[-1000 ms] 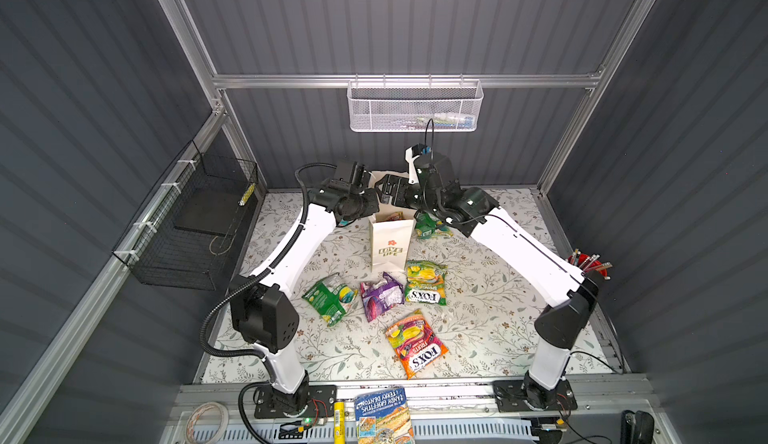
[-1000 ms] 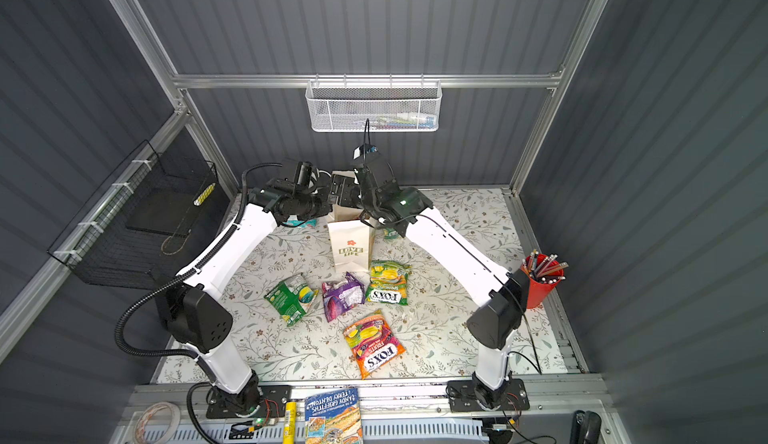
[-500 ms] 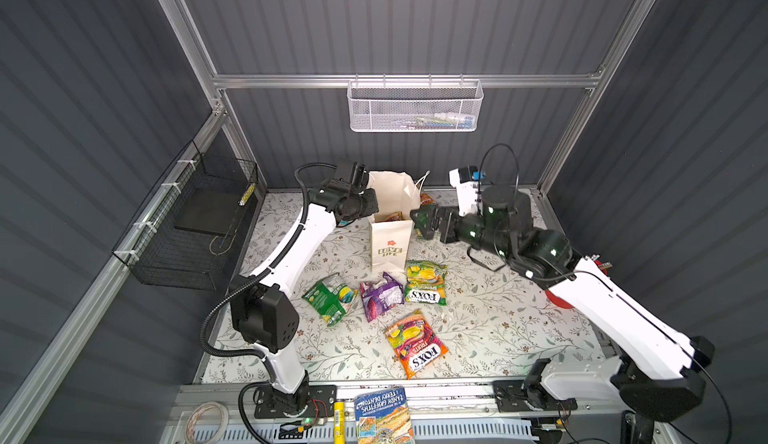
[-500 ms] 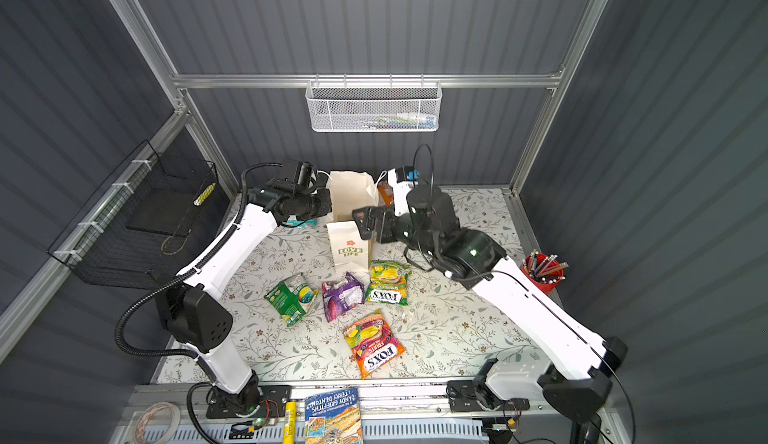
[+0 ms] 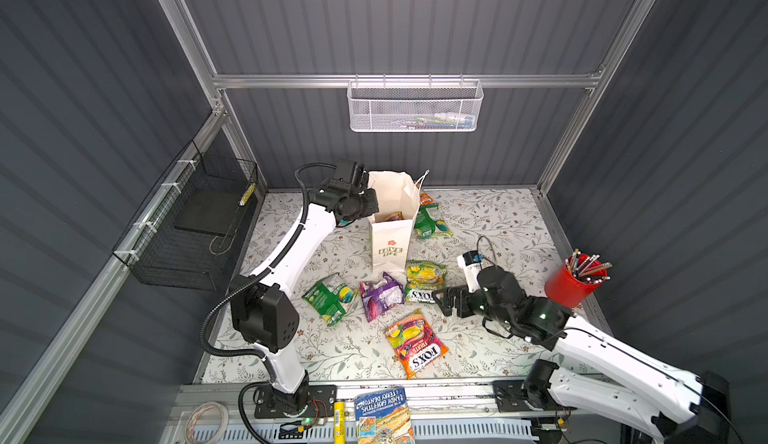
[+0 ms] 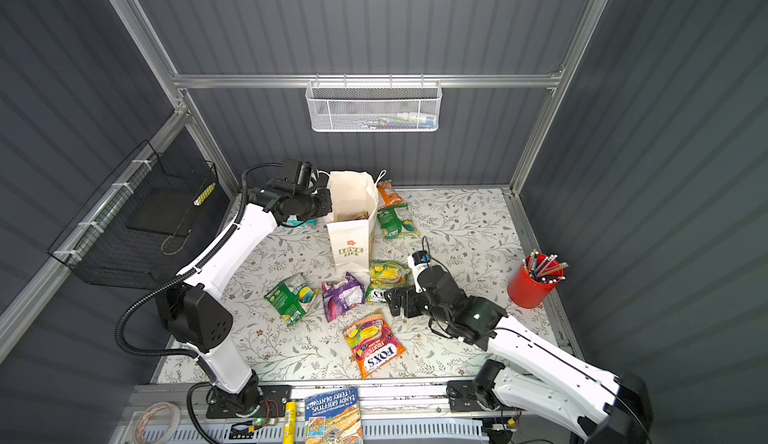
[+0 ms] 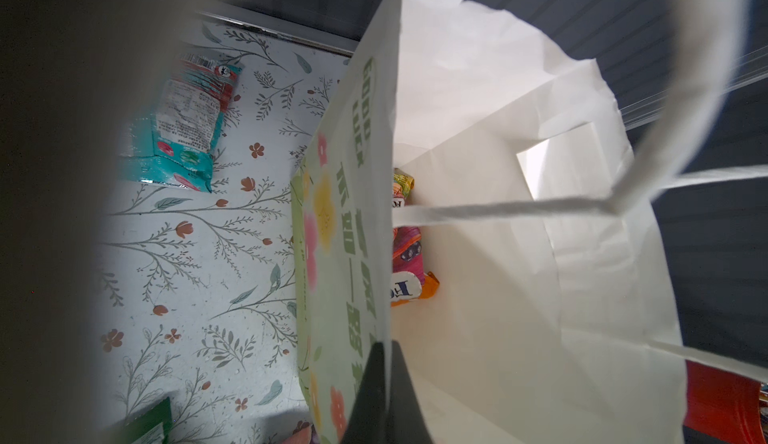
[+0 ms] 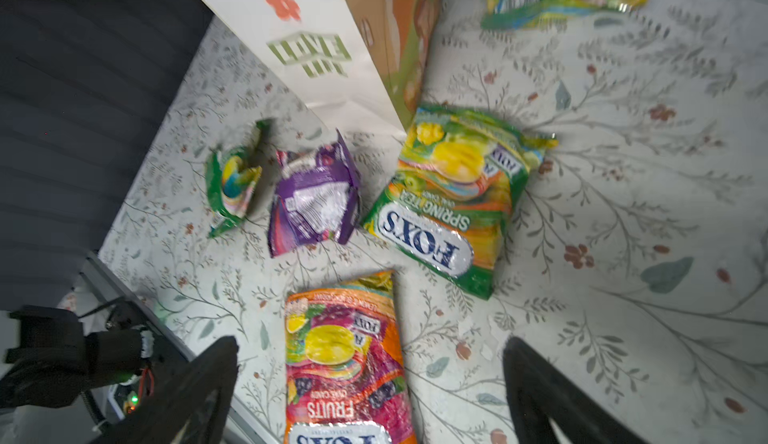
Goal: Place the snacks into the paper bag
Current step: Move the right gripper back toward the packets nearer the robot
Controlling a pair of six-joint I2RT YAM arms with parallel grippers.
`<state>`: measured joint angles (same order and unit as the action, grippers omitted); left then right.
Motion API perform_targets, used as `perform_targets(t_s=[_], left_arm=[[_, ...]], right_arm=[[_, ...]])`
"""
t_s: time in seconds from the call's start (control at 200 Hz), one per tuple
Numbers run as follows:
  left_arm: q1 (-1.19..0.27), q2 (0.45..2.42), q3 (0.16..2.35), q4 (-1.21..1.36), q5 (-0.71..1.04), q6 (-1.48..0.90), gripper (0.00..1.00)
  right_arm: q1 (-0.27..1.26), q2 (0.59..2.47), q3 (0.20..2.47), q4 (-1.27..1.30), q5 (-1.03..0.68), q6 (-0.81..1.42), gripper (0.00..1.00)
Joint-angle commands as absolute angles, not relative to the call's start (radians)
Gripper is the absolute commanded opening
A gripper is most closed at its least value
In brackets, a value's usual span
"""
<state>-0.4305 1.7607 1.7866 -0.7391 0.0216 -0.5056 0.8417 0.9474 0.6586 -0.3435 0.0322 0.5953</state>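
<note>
The white paper bag (image 5: 388,240) (image 6: 351,238) stands upright at the back. My left gripper (image 7: 384,379) (image 5: 368,207) is shut on its side rim. One snack packet (image 7: 409,250) lies inside. My right gripper (image 8: 370,350) (image 5: 442,300) (image 6: 395,302) hangs open and empty, low over the mat, near the orange FOX'S packet (image 8: 345,363) (image 5: 415,344) and beside the green FOX'S packet (image 8: 453,196) (image 5: 422,281). A purple packet (image 5: 380,296) and a green packet (image 5: 330,298) lie left of these. Behind the bag lie another green packet (image 5: 430,223), an orange one (image 5: 426,200) and a teal one (image 7: 183,130).
A red cup of pens (image 5: 575,281) stands at the right edge. A blue-covered book (image 5: 384,415) lies on the front rail. A black wire basket (image 5: 195,221) hangs on the left wall and a white mesh basket (image 5: 415,107) on the back wall.
My right arm has swung away from the bag's mouth to the front right and come down near the FOX'S packets, jaws open. The left gripper has stayed on the bag.
</note>
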Motion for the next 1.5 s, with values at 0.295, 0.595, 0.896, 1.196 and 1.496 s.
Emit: perform_targets(t_s=[0.295, 0.595, 0.896, 1.196, 1.496], left_arm=[[-0.426, 1.781, 1.787, -0.742, 0.049, -0.507, 0.0], [-0.426, 1.782, 1.791, -0.744, 0.051, -0.505, 0.0], [-0.426, 1.781, 1.787, -0.741, 0.048, -0.505, 0.0], [-0.426, 1.778, 1.786, -0.739, 0.047, -0.506, 0.0], [-0.426, 1.776, 1.787, -0.742, 0.042, -0.503, 0.0]], right_arm=[[0.979, 1.338, 0.633, -0.072, -0.042, 0.638, 0.97], [1.065, 1.511, 0.694, -0.061, -0.026, 0.655, 0.94], [1.099, 1.549, 0.7, -0.063, -0.024, 0.675, 0.99], [1.13, 1.498, 0.704, -0.143, 0.03, 0.59, 0.99], [1.133, 1.635, 0.752, -0.215, 0.091, 0.605, 0.97]])
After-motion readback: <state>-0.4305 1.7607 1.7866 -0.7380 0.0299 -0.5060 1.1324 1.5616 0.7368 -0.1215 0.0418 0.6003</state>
